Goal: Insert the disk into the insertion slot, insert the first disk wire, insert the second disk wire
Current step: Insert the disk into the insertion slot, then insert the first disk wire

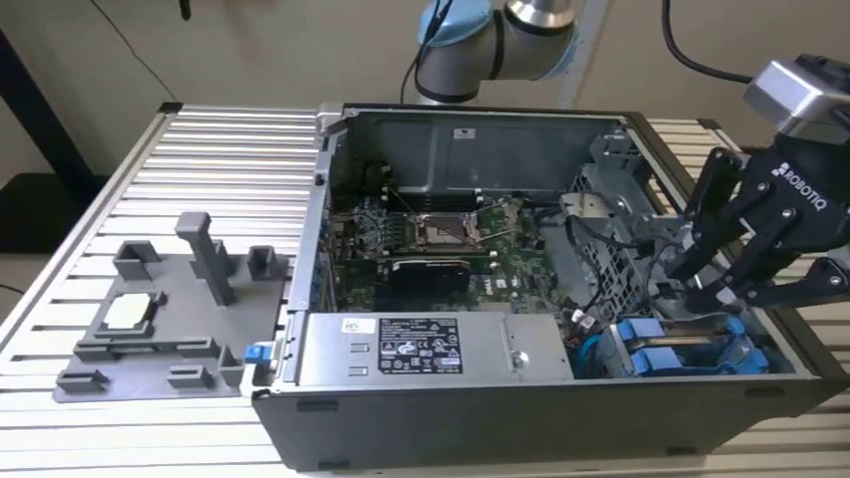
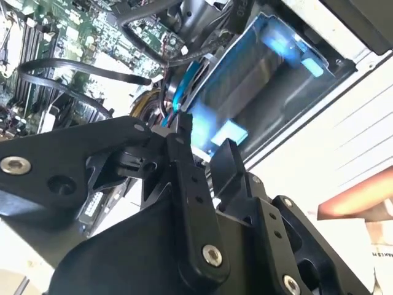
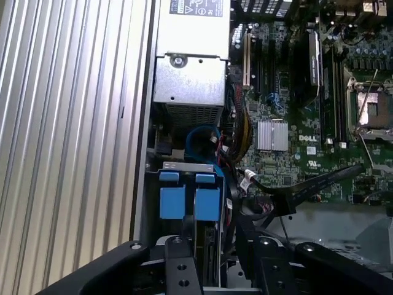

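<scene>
**Arm pose.** Grey-and-blue arm joint point(image 1: 499, 45) at the far side, behind the far wall of the open computer case point(image 1: 439, 423). Black gripper point(image 1: 715, 289) at the exterior view's right, tilted down and inward over the case's near corner on that side. Tips just above the drive bay point(image 1: 743, 368). Fingers point(image 2: 184, 160) parted, with a gap between the tips and nothing visibly clamped.

**Task item.** The disk point(image 3: 207, 196): seated on edge in the drive bay with its blue carrier front facing up. Just beside a second blue carrier point(image 3: 172, 196), which lies nearer the case wall. Lined up with the gap between the gripper's fingers in the first wrist view.

**Wiring.** Blue cable loop point(image 3: 202, 138) between the drive bay and the power supply point(image 1: 418, 344). Black flat cable point(image 2: 73, 67) across the motherboard point(image 3: 307, 92). Cannot tell whether either is plugged into the disk.

**Markings.**
- White lettering along the gripper's body in the exterior view.
- Black-and-white label on top of the power supply.
- White logo printed on the green motherboard.

**Surroundings.** Ribbed aluminium desk point(image 1: 199, 159) under the case. Grey fixture block point(image 1: 173, 319) on the desk at the exterior view's left, well apart from the gripper.
</scene>
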Robot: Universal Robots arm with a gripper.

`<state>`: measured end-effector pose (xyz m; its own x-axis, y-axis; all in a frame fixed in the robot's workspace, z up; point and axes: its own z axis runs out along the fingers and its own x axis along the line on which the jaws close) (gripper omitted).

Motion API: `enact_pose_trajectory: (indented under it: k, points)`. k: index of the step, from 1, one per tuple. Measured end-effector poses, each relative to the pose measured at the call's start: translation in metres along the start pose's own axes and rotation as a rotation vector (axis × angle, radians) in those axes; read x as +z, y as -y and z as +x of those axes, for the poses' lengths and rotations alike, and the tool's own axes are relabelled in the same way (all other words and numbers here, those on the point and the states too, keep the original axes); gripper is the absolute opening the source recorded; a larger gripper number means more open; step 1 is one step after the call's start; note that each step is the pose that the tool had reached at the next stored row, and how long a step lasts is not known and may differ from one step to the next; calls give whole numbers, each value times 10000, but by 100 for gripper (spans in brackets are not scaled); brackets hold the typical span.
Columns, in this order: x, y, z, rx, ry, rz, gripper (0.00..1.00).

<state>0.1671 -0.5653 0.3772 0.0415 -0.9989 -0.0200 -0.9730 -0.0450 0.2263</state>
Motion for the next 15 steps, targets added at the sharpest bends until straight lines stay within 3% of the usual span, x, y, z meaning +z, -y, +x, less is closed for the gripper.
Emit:
enact_pose_trajectory:
  k: [2, 4, 15]
  points:
    - [-91, -21, -2, 2, -2, -1, 41]
    - [-127, -30, -5, 1, -4, 35, 41]
    - [-128, -29, -21, -83, -66, 2025, 41]
